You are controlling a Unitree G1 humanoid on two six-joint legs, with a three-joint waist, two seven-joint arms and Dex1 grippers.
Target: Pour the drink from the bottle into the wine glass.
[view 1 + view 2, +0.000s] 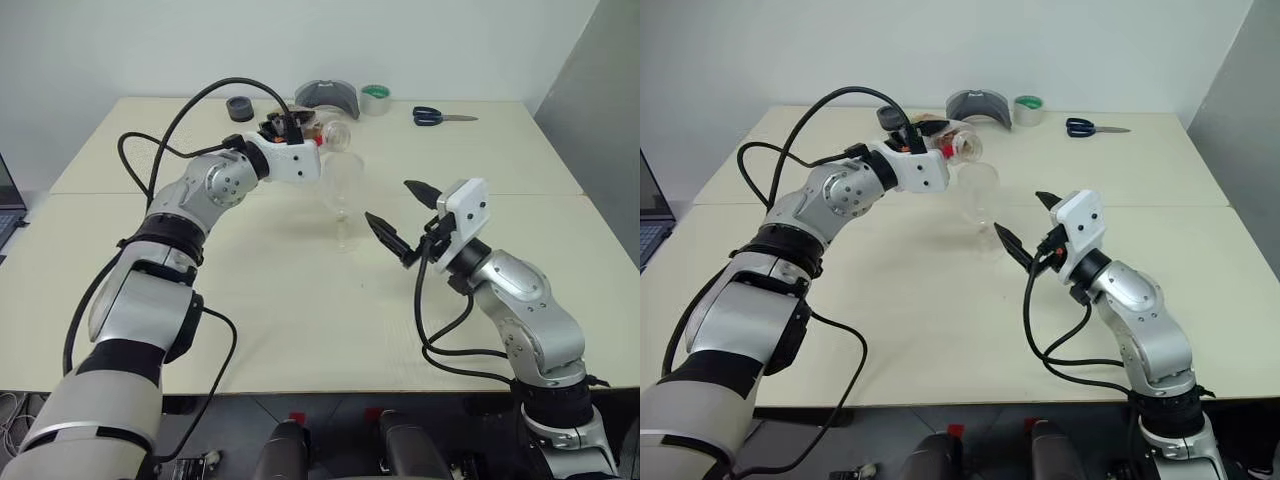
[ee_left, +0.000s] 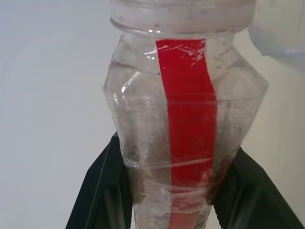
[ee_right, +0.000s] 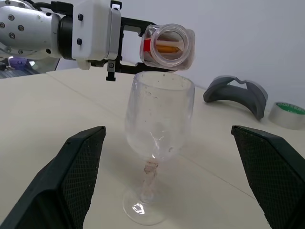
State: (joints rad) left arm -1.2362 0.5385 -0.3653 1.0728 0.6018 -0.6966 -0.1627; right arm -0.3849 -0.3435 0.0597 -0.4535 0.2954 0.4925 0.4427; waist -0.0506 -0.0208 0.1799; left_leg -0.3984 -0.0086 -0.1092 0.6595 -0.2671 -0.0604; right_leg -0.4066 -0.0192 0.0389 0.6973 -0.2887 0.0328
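**Bottle tipped over the glass, right claw standing open beside it**

The left gripper (image 3: 131, 47) is clamping the small clear plastic bottle (image 3: 167, 46) between its two black fingers (image 2: 102, 183), which are pressing on the bottle's body on either side of the red label strip. The bottle is lying about on its side, its open wide mouth hanging just above the rim of the wine glass (image 3: 155, 138) and facing toward the right gripper. No cap is sitting on the mouth. A little reddish-brown drink (image 3: 167, 47) is showing inside the tipped bottle; whether any is running out I cannot tell.

The wine glass is standing upright on the cream table (image 1: 300, 320), directly below the left gripper's load and just ahead of the right gripper (image 1: 395, 215). Its bowl is looking nearly empty, with drops on the inside wall and a reddish tint in the stem.

The right gripper is holding nothing. Its fingers are spread wide, pointing toward the glass, with the glass sitting between their lines but apart from both tips.

Well beyond the left gripper, along the far edge of the table, a black tape roll (image 1: 240, 108), a grey curved holder (image 1: 327, 97), a green-lined tape roll (image 1: 375, 98) and blue-handled scissors (image 1: 440, 117) are lying.
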